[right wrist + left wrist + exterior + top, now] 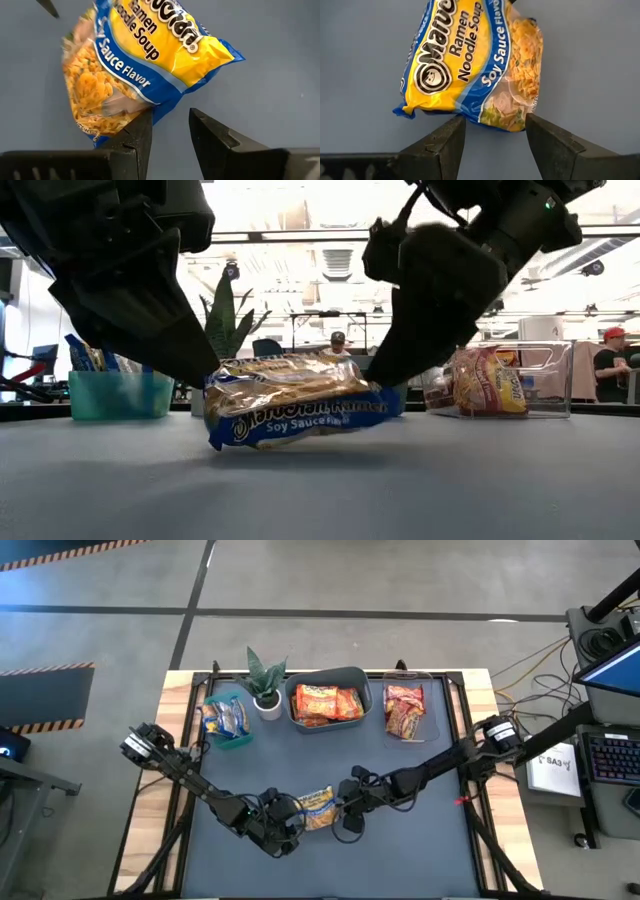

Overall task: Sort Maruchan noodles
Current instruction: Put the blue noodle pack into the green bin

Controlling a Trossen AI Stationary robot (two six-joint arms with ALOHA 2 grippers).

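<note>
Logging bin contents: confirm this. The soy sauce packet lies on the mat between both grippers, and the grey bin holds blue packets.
Wrong on the colour: the grey bin holds orange packets, as the high view shows. The soy sauce packet does lie between the left gripper and right gripper.

Bright backlight — dark arms; sharp closeups

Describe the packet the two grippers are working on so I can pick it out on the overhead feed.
On the dark table mat, look at the near middle, where the left gripper and right gripper meet. Between them lies a crinkly yellow-and-blue soy sauce ramen packet. It is the only packet out on the mat; the others sit in containers along the far edge.
</note>
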